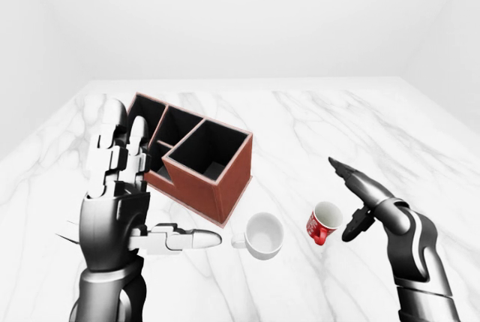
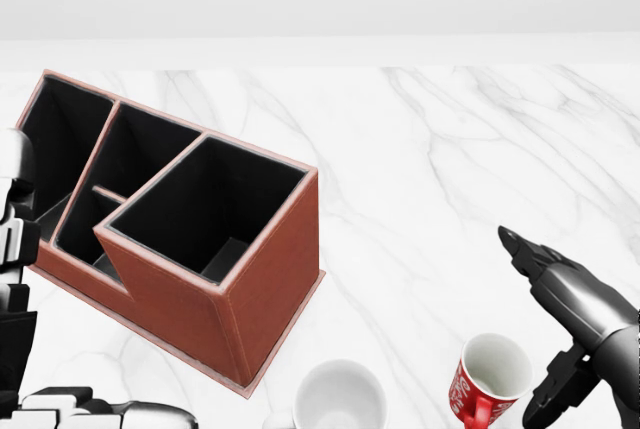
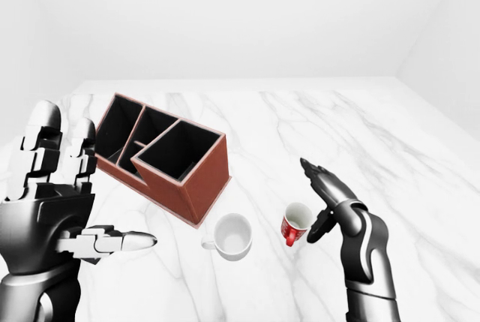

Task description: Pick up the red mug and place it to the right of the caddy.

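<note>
The red mug (image 2: 490,379), white inside, stands upright on the marble table (image 2: 430,149) near the bottom of the head view, its handle turned toward the bottom. The brown caddy (image 2: 200,249) with black compartments sits to its upper left. My right hand (image 1: 341,200) is open just right of the mug: the fingers (image 1: 356,183) stretch out above and beyond its rim, and the thumb (image 1: 351,230) hangs close beside its right wall, with no touch that I can see. My left hand (image 3: 94,187) is raised at the left, open and empty, its palm facing the caddy.
A white mug (image 2: 340,397) stands between the caddy's near corner and the red mug. Bare marble stretches to the right of the caddy and above the red mug. White walls close the scene behind the table's far edge.
</note>
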You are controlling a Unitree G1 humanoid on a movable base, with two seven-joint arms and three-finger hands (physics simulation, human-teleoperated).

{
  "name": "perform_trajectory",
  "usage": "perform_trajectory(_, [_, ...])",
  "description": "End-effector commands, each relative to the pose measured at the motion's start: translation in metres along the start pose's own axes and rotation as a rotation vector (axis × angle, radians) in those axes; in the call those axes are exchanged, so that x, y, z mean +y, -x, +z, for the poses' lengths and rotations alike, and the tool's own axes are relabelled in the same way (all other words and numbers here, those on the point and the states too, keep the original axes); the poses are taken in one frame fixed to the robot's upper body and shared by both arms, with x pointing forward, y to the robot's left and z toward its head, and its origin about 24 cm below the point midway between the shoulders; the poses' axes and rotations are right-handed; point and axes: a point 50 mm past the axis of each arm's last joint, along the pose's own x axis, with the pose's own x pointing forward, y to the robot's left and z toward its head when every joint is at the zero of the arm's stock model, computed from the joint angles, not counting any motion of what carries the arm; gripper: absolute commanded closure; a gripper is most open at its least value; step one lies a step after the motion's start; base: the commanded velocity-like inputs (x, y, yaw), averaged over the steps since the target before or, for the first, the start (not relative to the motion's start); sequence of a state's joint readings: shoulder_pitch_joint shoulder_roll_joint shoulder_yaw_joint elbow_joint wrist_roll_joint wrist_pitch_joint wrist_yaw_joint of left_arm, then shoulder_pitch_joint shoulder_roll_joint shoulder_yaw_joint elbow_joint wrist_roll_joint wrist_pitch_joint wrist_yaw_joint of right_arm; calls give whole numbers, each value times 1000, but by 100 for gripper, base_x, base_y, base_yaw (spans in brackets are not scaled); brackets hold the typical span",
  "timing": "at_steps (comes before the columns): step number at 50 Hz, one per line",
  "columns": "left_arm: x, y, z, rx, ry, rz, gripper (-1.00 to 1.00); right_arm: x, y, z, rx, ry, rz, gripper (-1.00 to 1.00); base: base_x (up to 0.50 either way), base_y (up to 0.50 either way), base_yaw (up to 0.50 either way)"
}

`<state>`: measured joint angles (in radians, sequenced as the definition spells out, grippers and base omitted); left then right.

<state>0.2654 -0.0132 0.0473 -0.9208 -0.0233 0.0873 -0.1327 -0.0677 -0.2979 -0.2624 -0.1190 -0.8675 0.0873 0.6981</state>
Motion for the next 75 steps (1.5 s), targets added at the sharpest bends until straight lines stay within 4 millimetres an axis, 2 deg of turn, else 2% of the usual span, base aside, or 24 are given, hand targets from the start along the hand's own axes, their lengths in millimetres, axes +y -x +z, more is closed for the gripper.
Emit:
perform_trajectory(1, [0,0,1,-5,0,-1,-100,3,-2,0,16,23,16,-100,0,0,0])
perform_trajectory(10, [0,-1,0,-3,1,1,-100,10,-8,-5,52,42,52,-100,0,0,0])
perform_trajectory(20, [-1,0,-1,2,2,-3,-100,9,-10,1,50,73,50,-100,0,0,0])
perform_trajectory(25, [0,0,-3,13,2,-2,-100,15,-14,-6,79,75,82,-100,0,0,0])
perform_trajectory(40, [-1,0,2,-9,0,-1,-100,21,-19,1,71,96,105,-100,0,0,0])
perform_trajectory(48, [-1,0,-3,16,2,-4,-100,21,-22,3,71,106,113,-100,0,0,0])
perform_trajectory(53, [-2,0,-3,16,2,-5,-100,32,-26,-2,96,112,162,-100,0,0,0])
perform_trajectory(75, [-2,0,-3,12,-2,-5,-100,33,-29,-4,103,102,178,-100,0,0,0])
